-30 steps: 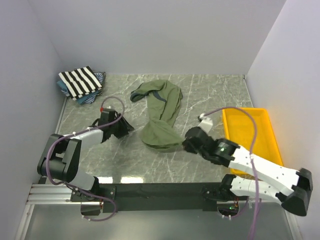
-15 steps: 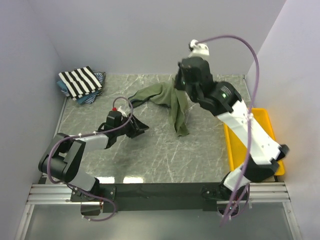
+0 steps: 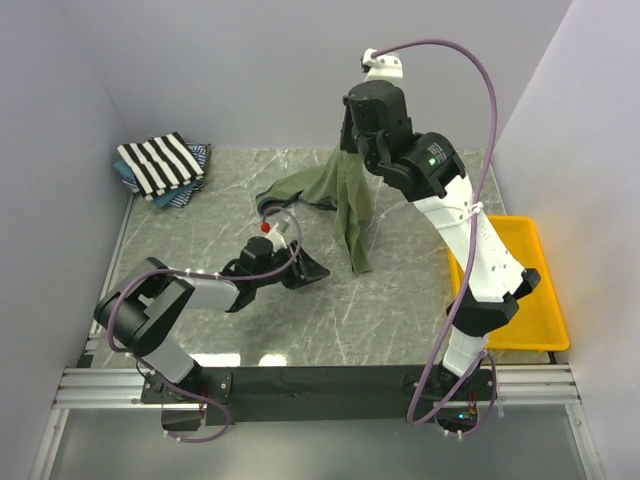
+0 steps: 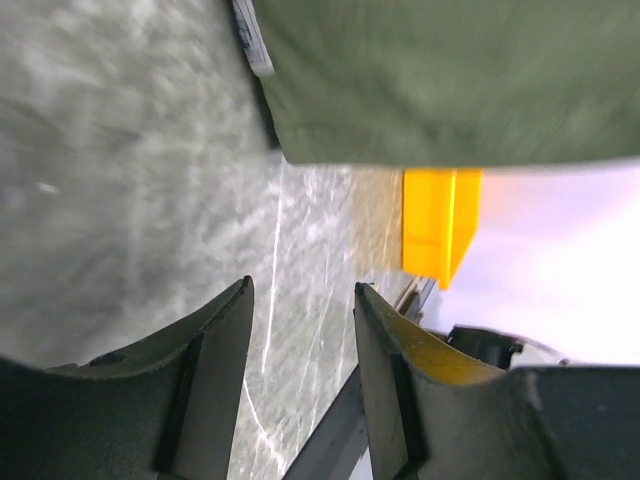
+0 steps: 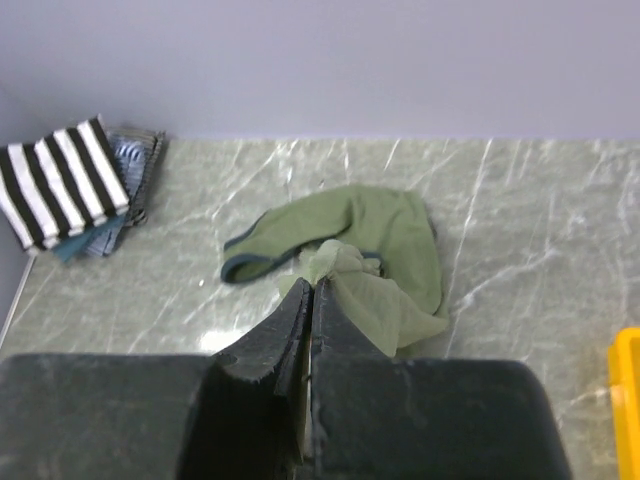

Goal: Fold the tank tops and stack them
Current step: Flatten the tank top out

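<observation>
Tank tops are being worked through one at a time, and by my reading the job is sitting roughly midway. The striped top [image 3: 160, 162] is lying folded on the blue patterned tops [image 3: 193, 178], a finished-looking pile well away from both sets of jaws. The olive green top [image 3: 352, 205] is the piece in hand, and it is not yet folded.

The right gripper [image 5: 311, 288] is pinching a bunched bit of that olive cloth, its jaws pressed together with the fabric sprouting from the tips. From that pinch the garment is hanging down in a long, narrow, twisted drape. One part with a navy-trimmed opening is trailing on the table [image 3: 400, 310] below the jaws and off to one side. Whether the drape's lowest end is touching the marble I cannot tell. No chest print is showing from these angles.

The left gripper [image 4: 300, 300] is lying low over the table, jaws parted a modest way with nothing between them. In its wrist view a straight olive hem is hanging just beyond the fingertips, near them but apart.

Judging from this, what is remaining is spreading the olive piece flat, folding it, and setting it on the pile. The yellow tray [image 3: 510, 285] is sitting well apart from both pairs of jaws, on the far side of the right arm, and is taking no part.
</observation>
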Robot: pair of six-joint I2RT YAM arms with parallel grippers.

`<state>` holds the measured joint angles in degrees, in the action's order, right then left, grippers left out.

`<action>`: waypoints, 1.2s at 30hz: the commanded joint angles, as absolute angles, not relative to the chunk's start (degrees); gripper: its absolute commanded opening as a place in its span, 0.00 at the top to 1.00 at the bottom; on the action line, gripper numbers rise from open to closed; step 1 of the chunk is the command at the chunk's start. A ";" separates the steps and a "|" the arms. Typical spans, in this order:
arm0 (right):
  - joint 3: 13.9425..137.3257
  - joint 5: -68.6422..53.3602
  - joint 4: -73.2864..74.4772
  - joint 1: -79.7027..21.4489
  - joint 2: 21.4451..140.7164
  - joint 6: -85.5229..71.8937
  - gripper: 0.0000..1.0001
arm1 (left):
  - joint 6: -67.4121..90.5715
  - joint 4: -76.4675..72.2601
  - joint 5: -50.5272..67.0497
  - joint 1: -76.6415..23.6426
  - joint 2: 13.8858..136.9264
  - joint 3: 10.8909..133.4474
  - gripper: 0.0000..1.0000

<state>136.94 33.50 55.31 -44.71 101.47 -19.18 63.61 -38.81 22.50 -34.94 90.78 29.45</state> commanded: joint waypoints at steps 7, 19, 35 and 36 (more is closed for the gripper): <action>139.22 36.39 41.84 -43.68 97.03 -10.46 1.00 | 58.27 -39.90 11.08 -42.27 96.32 37.34 0.39; 139.40 36.47 39.64 -43.68 96.24 -8.70 1.00 | 52.21 -31.73 -2.00 -47.46 102.65 47.10 0.35; 139.66 36.12 39.90 -43.77 96.42 -8.79 1.00 | 49.04 -23.21 -15.19 -53.08 104.41 51.76 0.43; 139.48 36.04 39.90 -43.86 96.33 -8.96 1.00 | 49.13 -22.33 -15.81 -53.26 104.68 52.81 0.43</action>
<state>137.69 35.16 43.27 -43.88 98.56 -9.72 51.46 -22.72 -11.70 -51.66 103.98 49.47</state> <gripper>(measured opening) 0.010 0.570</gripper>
